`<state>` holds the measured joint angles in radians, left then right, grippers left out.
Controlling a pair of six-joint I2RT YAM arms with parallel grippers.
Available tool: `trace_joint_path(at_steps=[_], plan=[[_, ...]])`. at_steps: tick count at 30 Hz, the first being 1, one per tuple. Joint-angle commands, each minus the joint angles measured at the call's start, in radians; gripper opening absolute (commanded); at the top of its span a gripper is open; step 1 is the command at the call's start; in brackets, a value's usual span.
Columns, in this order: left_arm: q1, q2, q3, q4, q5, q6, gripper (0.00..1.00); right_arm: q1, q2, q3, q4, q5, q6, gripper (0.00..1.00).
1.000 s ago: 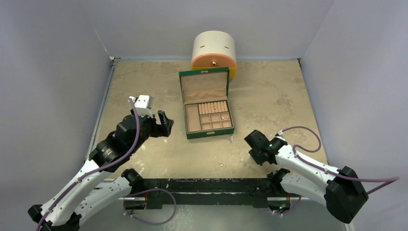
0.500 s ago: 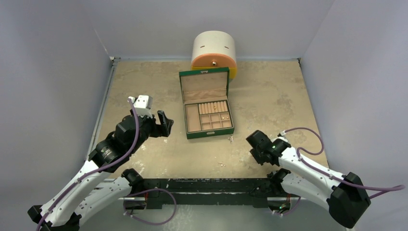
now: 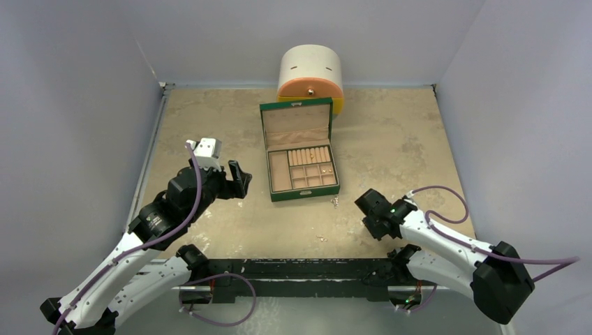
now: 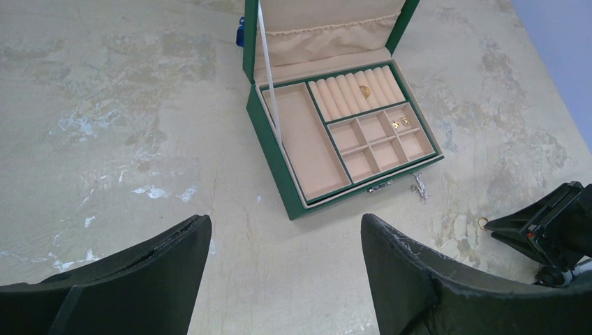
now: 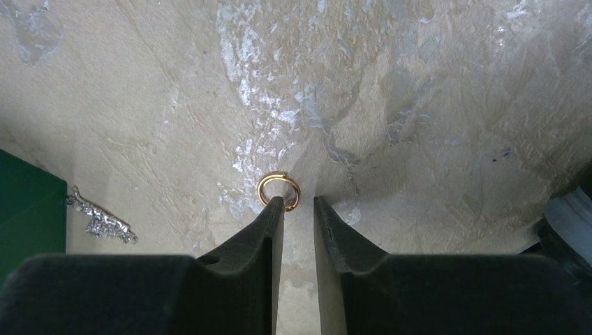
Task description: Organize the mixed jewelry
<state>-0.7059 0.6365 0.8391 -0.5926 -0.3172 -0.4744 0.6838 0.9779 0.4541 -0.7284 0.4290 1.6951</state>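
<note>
A gold ring point(image 5: 278, 190) lies flat on the table just past my right gripper point(image 5: 299, 201). The left fingertip point(image 5: 276, 206) covers the ring's near edge, and the narrow gap between the jaws holds nothing. A silvery piece point(image 5: 101, 218) lies to the left, beside the green box corner point(image 5: 28, 209). The silvery piece point(image 3: 334, 202) sits just in front of the open green box point(image 3: 304, 193); another tiny piece point(image 3: 322, 239) lies nearer the bases. Gold bits point(image 4: 365, 90) rest in the box's compartments. My left gripper point(image 4: 286, 227) hangs wide open and empty left of the box.
A round white and orange container point(image 3: 311, 73) stands behind the box against the back wall. The box lid point(image 3: 296, 123) stands upright. Grey walls enclose the table on three sides. The right arm's cable point(image 3: 447, 209) loops above the table.
The right arm shifted slightly to the right and came back to about the same spot. The left arm has not moved.
</note>
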Motion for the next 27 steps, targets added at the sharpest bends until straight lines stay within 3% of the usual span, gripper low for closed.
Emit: trace_joint_path(at_steps=[1,8,13,20,27], plan=[[0.008,-0.005,0.002,0.043,0.010,0.022,0.78,-0.004,0.020,0.022,-0.030,0.054,0.039,0.25],[0.008,-0.003,0.002,0.043,0.009,0.023,0.78,-0.004,0.046,0.026,-0.022,0.057,0.027,0.25],[0.009,0.000,0.004,0.043,0.007,0.023,0.79,-0.003,0.104,0.051,-0.023,0.047,-0.015,0.17],[0.017,-0.004,0.005,0.041,0.007,0.026,0.79,-0.004,0.203,0.109,-0.014,0.051,-0.099,0.14],[0.020,-0.009,0.004,0.040,0.010,0.026,0.79,-0.002,0.280,0.122,0.112,-0.016,-0.265,0.00]])
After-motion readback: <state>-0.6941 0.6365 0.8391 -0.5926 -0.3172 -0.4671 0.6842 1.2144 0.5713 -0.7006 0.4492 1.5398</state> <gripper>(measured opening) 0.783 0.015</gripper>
